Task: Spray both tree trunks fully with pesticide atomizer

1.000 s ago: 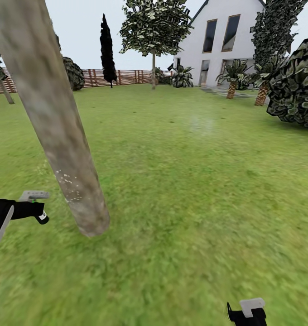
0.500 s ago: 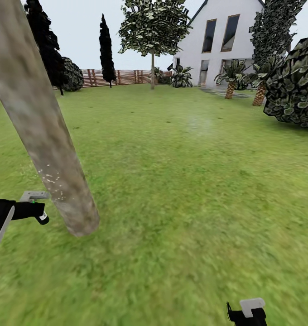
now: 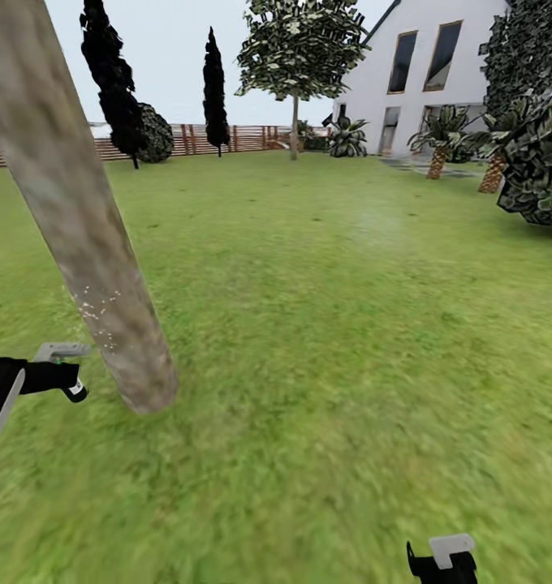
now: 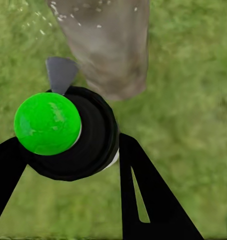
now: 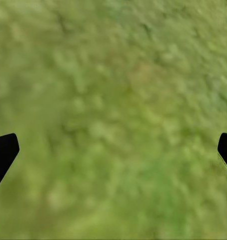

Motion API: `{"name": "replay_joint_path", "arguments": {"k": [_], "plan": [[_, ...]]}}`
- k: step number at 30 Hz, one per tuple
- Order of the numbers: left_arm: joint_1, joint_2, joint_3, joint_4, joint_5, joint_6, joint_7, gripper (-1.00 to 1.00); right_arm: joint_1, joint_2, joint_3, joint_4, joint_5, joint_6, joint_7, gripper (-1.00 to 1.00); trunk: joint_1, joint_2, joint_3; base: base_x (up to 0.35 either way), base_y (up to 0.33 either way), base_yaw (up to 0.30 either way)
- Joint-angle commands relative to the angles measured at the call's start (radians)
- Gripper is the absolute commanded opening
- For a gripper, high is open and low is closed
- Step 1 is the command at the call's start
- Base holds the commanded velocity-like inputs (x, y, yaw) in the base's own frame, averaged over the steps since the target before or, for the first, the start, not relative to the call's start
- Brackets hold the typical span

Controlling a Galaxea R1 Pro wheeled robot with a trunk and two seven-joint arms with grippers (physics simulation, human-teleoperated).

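A thick grey-tan tree trunk [image 3: 81, 235] leans across the left of the head view, its base in the grass [image 3: 325, 341]. Fine white specks of pesticide [image 3: 97, 308] dot its lower part. My left gripper [image 3: 40, 378] is just left of the trunk base, shut on the atomizer [image 3: 58, 367], which has a black body and a grey nozzle toward the trunk. In the left wrist view the atomizer [image 4: 68, 135] shows a green cap, with the trunk [image 4: 106, 45] close beyond it. A second tree [image 3: 295, 122] stands far back. My right gripper [image 5: 113, 150] is open over bare grass.
A white house [image 3: 422, 81] stands at the back right with short palms [image 3: 438, 150] and a dark leafy bush [image 3: 540, 170] before it. A brown slat fence [image 3: 243, 138] and blackish cypresses [image 3: 215, 89] line the far edge. Open lawn lies ahead and right.
The whole head view has swung, so the background slid right and another cypress came into sight. The trunk's base sits a little further left. Both grippers hold their places.
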Motion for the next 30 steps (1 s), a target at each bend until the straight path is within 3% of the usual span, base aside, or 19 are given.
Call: {"name": "replay_joint_path", "arguments": {"k": [1,16,30], "plan": [[-0.001,0.000,0.000,-0.001,-0.006,0.004,0.000,-1.00,-0.001,0.000,-0.005,0.001,0.010,-0.003,-0.005,1.00,0.000,0.000,-0.001,0.005,-0.274,0.277],[-0.001,0.000,-0.002,0.008,-0.012,0.003,0.006,-1.00,-0.001,-0.003,-0.006,0.001,0.010,-0.004,-0.005,1.00,0.000,0.000,-0.001,0.104,-0.274,0.029],[0.001,-0.009,-0.005,0.072,-0.015,0.001,0.011,-1.00,-0.001,-0.002,-0.006,0.001,0.010,-0.004,-0.005,1.00,0.000,0.000,-0.001,0.104,-0.273,0.262]]}}
